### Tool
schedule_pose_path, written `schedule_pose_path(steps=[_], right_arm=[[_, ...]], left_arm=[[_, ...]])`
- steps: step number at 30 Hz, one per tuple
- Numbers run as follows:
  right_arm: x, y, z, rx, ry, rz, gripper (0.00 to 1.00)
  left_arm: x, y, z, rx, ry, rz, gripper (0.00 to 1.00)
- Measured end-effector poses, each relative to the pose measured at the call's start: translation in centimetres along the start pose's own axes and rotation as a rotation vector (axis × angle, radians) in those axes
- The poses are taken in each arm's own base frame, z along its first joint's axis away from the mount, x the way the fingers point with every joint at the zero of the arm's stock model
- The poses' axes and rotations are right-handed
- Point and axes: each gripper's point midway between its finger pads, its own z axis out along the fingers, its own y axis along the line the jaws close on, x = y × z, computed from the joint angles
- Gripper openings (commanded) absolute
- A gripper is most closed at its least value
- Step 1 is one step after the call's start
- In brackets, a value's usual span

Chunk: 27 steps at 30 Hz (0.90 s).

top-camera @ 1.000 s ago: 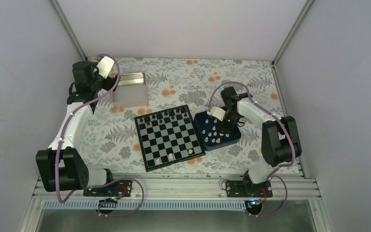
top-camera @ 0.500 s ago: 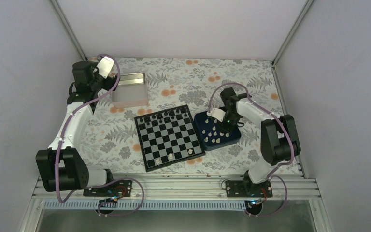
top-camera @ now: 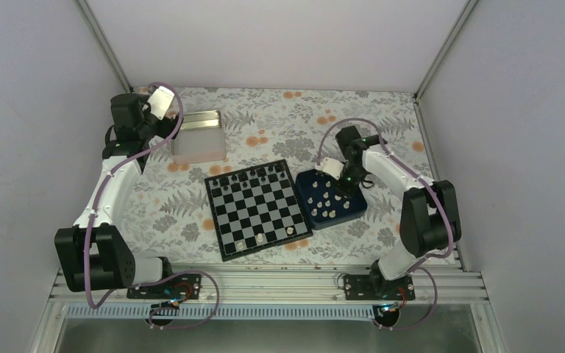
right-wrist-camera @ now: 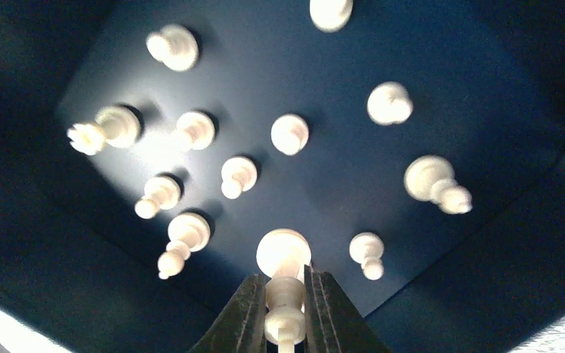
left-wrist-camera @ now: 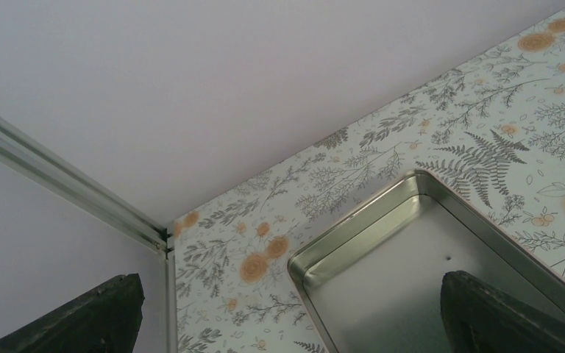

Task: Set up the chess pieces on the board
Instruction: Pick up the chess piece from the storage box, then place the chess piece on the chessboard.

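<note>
Two arms, two grippers. The right gripper (right-wrist-camera: 285,287) is pinched narrow on one held piece (right-wrist-camera: 284,257), with a dark finger on either side of its stem, low inside the blue tray (right-wrist-camera: 338,191). Whether its base touches the tray floor cannot be told. Twelve more white pieces (right-wrist-camera: 290,134) are scattered over the tray floor, each apart from the others, so thirteen in the tray with the held one. All are glossy cream, with round disc bases, slim turned stems and knob heads. The crowned piece (right-wrist-camera: 88,136) at the left has a notched top. There is one tray: dark blue, matte and rectangular with raised walls, just beside the right edge of the board (top-camera: 259,209). There is one board: square and flat, black and silvery-grey checks inside a black border, turned slightly on the table (top-camera: 294,118). Three placed pieces (top-camera: 260,238), pale, stand on its near row. The black pieces (top-camera: 246,176) line its far rows and are too small to count. There is one tin (left-wrist-camera: 441,272): shallow silver metal with rounded corners and a rolled rim, at the far left of the table. The table cover is pale, printed with grey ferns and orange flowers. The left gripper (left-wrist-camera: 290,309) hangs over a corner of the tin with its fingers spread wide, holding nothing.
</note>
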Motion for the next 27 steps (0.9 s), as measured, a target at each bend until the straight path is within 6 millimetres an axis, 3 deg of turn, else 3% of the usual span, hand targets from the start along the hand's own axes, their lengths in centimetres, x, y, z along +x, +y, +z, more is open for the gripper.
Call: schedule_pose_path(steps=[6,9,12,16,20,23,27], right_arm=[[-4.3,1.3,-4.0,0.061,-0.064,-0.104,0.04],[-7.2,3.9,-5.5,0.077,-0.093,-0.202,0.04],[-10.2,7.9,-6.5,0.063,-0.122,-0.323,0.04],[-12.7,13.2,-5.4,0.019,-0.107,-0.460,0.04],[-13.1,18.3,-2.5,-0.039,-0.038,-0.578,0.05],[-12.8,20.7,-1.0,-0.069,0.004,-0.632,0.05],[-12.4,21.6,-0.5,-0.088,0.017,-0.647,0.05]], left_arm=[[0.0,0.0,0.0,0.000,0.000,0.000,1.00],[0.0,0.0,0.0,0.000,0.000,0.000,1.00],[0.0,0.0,0.0,0.000,0.000,0.000,1.00],[0.0,0.0,0.0,0.000,0.001,0.000,1.00],[0.0,0.0,0.0,-0.001,0.001,0.000,1.00],[0.1,0.2,0.0,-0.004,0.002,-0.002,1.00],[0.1,0.3,0.0,-0.006,0.003,-0.002,1.00]])
